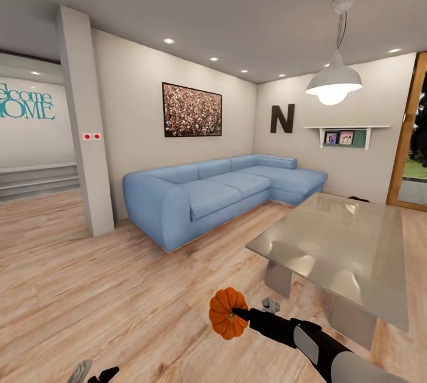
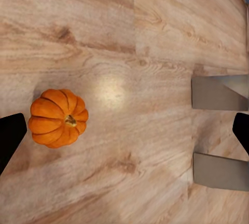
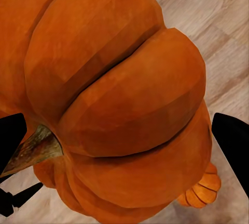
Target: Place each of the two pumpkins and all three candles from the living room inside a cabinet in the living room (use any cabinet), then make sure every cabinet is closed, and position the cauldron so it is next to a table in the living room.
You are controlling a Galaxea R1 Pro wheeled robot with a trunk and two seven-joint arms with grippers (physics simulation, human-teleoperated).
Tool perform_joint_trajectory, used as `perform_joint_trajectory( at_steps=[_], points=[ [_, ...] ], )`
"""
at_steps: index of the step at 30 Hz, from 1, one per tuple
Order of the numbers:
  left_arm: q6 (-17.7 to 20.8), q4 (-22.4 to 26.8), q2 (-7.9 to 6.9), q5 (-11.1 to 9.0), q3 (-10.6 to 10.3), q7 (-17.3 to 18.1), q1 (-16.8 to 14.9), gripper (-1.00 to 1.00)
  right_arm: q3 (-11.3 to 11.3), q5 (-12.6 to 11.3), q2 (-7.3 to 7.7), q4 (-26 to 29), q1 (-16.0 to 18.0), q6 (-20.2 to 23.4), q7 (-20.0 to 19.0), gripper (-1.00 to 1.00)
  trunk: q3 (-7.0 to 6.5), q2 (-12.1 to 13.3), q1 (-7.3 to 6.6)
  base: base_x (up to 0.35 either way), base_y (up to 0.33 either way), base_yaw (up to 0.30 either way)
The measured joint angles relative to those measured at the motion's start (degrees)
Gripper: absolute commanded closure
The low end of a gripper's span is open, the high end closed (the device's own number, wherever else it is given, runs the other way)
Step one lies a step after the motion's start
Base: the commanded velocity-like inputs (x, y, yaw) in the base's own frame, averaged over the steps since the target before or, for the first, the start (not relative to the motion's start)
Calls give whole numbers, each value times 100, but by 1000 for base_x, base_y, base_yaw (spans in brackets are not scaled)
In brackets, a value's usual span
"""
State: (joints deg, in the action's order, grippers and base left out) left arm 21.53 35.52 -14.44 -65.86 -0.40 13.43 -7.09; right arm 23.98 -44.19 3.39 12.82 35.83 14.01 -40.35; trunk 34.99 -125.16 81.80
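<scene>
The right claw (image 1: 237, 313) is closed on a small orange ribbed pumpkin (image 1: 228, 312), holding it up off the pale wooden plank floor (image 1: 107, 288) just in front of the low rectangular counter with a glossy translucent top (image 1: 350, 241). In the head view the pumpkin shows deep segments running from top to bottom and a smooth, evenly orange skin. In the right wrist view it sits between the 2 black fingertips (image 3: 233, 141), its rounded lobes (image 3: 119, 94) bulging toward the camera and a short brownish-green stem (image 3: 36, 148) angled to one side.

A 2nd pumpkin lies on the floor planks. In the left wrist view it rests alone on the wood (image 2: 58, 118), orange and ribbed, with a small dark stem at its centre, and a slice of it also peeks out below the held one in the right wrist view (image 3: 202, 190). That makes 2 pumpkins counted.

The left claw (image 1: 95, 374) hangs low over the floor, open, its 2 black fingertips (image 2: 11, 135) set wide apart with nothing between them; the loose pumpkin lies near one fingertip without touching it.

The counter stands on 2 grey block legs (image 2: 218, 93), on the floor well apart from that pumpkin. Behind it, 1 long light-blue corner sofa (image 1: 219, 190) runs along the white walls, with 1 dark-framed picture (image 1: 191, 110) above it.
</scene>
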Motion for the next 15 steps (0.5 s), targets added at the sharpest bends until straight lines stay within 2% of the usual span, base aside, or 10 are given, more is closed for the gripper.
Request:
perform_joint_trajectory(
  at_steps=[2,7,15],
  points=[
    [-11,0,8,0,0,-6,0,-100,1,1,0,-3,0,-1,-1,100,0,0,0,5,3,0],
    [-32,0,5,4,0,-8,0,-100,3,11,5,1,0,-3,-8,100,89,-199,109,1,1,0],
    [-294,8,-10,14,0,-22,-21,-100,1,13,14,51,0,-31,-7,100,233,-520,285,0,0,0]
  ],
)
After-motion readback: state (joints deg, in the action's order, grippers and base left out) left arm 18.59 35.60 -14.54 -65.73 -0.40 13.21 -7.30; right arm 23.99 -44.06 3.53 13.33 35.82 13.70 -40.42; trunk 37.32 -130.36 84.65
